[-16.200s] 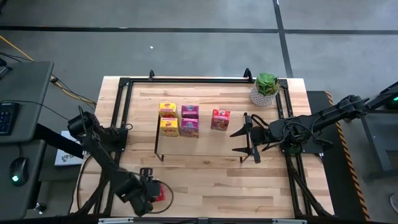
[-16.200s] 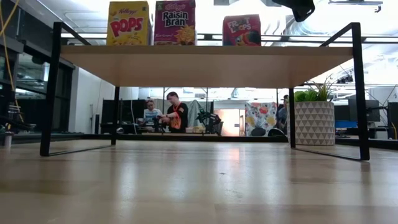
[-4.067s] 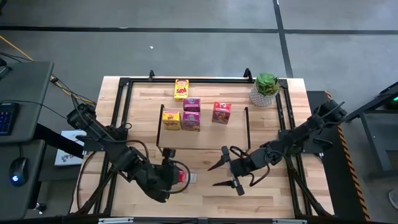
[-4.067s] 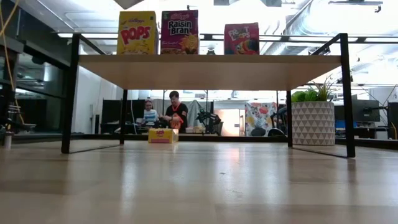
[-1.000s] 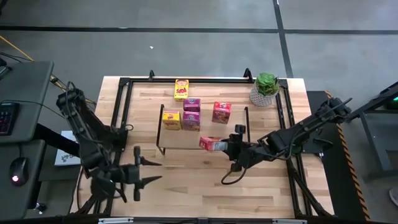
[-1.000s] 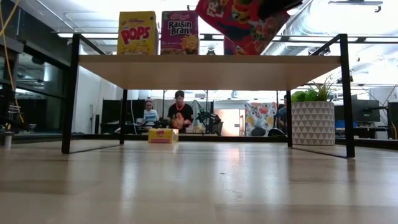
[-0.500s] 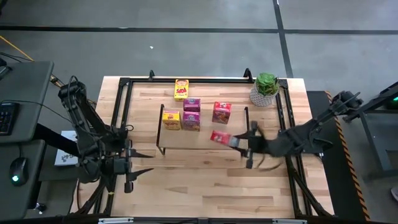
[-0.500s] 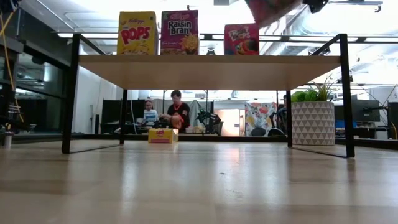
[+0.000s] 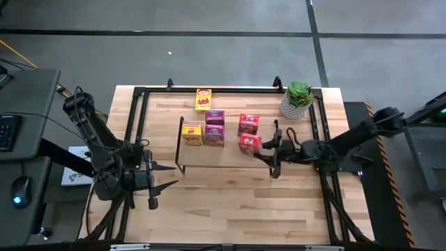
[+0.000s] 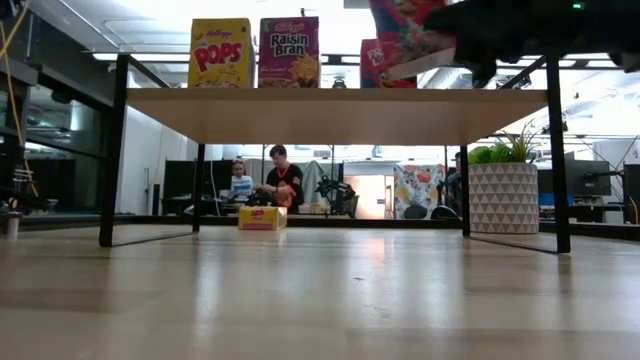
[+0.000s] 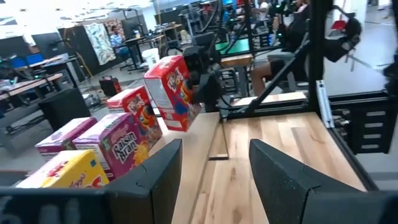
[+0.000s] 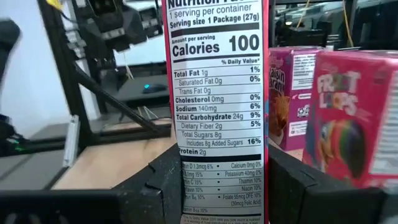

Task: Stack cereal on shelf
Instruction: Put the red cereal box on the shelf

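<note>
Right claw [image 9: 265, 149] pinches a red cereal box [image 9: 249, 144] over the shelf [image 9: 230, 157]; releasing tilted could topple its red neighbour [image 9: 248, 124]. Left claw [image 9: 155, 185] waits spread.

On the shelf [image 9: 226, 160] stand four cereal boxes [image 9: 214, 129]. A fifth box [image 9: 249, 143] hangs over its right part, a sixth [image 9: 203, 100] lies on the table behind, the potted plant [image 9: 297, 99] right.

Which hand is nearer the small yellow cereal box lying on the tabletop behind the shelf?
Right. The left hand hovers off the shelf's left front corner; the right hand is over the shelf's right end, holding a red cereal box, slightly nearer the yellow box.
</note>
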You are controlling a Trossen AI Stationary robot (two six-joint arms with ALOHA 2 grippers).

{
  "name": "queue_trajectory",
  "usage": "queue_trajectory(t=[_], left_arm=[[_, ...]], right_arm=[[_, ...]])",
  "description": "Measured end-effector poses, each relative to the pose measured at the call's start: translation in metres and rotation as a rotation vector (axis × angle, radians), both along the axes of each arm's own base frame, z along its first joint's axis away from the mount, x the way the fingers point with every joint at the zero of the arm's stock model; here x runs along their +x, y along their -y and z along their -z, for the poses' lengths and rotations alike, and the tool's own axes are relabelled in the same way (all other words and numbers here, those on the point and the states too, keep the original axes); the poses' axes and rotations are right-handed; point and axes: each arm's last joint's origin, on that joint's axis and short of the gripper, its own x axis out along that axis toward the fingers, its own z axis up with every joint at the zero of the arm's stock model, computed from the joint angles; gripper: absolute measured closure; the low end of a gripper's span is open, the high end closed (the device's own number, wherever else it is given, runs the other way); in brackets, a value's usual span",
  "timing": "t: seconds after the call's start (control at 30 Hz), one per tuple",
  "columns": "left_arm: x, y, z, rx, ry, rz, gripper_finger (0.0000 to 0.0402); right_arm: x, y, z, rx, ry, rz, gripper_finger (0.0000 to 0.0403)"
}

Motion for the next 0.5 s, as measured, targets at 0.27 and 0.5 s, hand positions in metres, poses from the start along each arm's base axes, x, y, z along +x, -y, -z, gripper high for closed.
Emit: queue_trajectory(t=[0.27, 0.5], left_arm=[[0.006, -0.005, -0.001, 0.012, 0.002, -0.033, 0.0225], [0.006, -0.005, -0.001, 0.012, 0.002, -0.032, 0.0225]], right_arm=[[0.022, 0.001, -0.005, -0.093, -0.039, 0.041, 0.0244], [0.022, 0.003, 0.009, -0.057, -0.167, 0.081, 0.0244]])
